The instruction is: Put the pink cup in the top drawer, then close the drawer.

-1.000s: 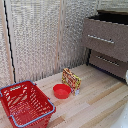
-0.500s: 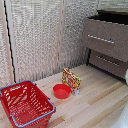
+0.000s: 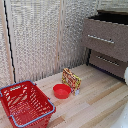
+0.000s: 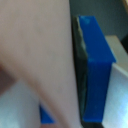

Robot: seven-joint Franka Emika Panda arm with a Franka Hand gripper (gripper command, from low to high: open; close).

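Hand (image 4: 75,70) out of exterior view; wooden floor (image 3: 95,97), pale slatted walls (image 3: 35,40).

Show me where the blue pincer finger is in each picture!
Wrist view: the blue pincer finger shows close up and blurry, right beside a pale pink surface.
Exterior view: it is not in this picture; only a white shape sits at the exterior view's right edge, maybe part of the arm.
Shared landmark: none can be matched for sure, because the wrist view is too close.
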